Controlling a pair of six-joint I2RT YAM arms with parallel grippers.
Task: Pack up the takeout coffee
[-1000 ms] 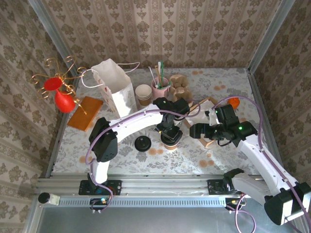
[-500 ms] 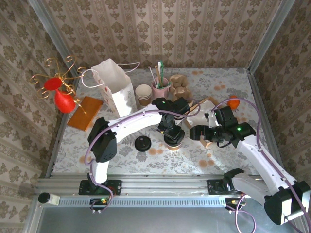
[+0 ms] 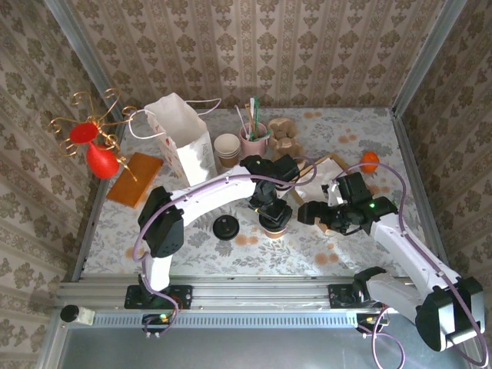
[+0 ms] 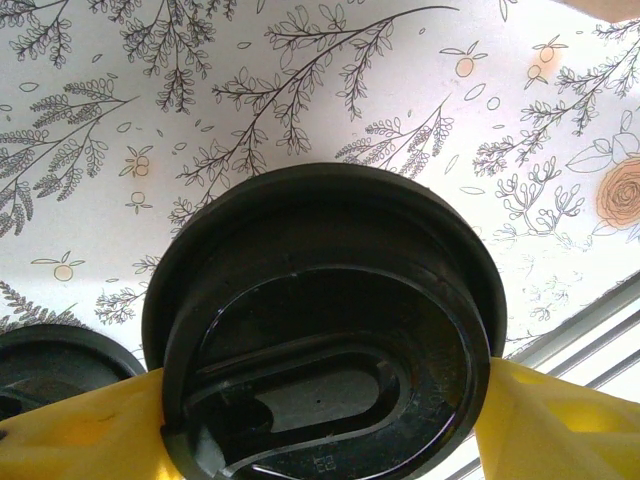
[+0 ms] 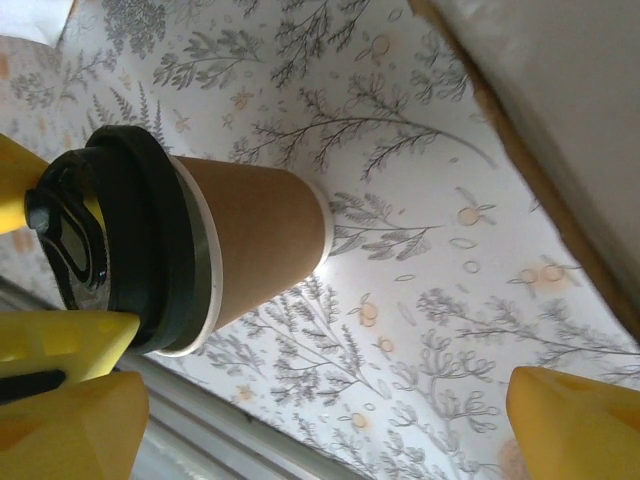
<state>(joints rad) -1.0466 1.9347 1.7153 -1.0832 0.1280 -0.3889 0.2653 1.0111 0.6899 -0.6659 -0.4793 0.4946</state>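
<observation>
Left arm is stretched out to the middle of the floral-printed tabletop (image 3: 192,246), and its left gripper (image 3: 270,217) sits right on top of the takeout coffee (image 3: 274,226), a small beige paper cup with a round black plastic lid. From the left wrist camera the lid looms large and close. The yellow fingers (image 4: 80,430) flank it, one at each side of the rim, and both press against the black plastic, so they are clamped on the lid.

The right wrist camera sees the cup from the side. Its brown wall runs from the lid to a white-edged base that looks to meet the tabletop, with a soft shadow just beside it. Two yellow fingers of the left gripper pinch the lid from opposite sides there too.

The right gripper (image 3: 307,212) hangs low just beside the cup, aimed at it. Its own yellow fingers (image 5: 580,425) stand wide apart with bare tabletop between them. The takeout coffee lies ahead of them, off toward one finger and touching neither.

A lone flat black lid disc (image 3: 225,228) lies near the cup on its left. Well apart, toward the back, a tall white paper bag with string handles (image 3: 184,138) stands open. Beside it are a stack of lidless beige cups (image 3: 227,148) and a pink mug of straws (image 3: 252,140).
</observation>
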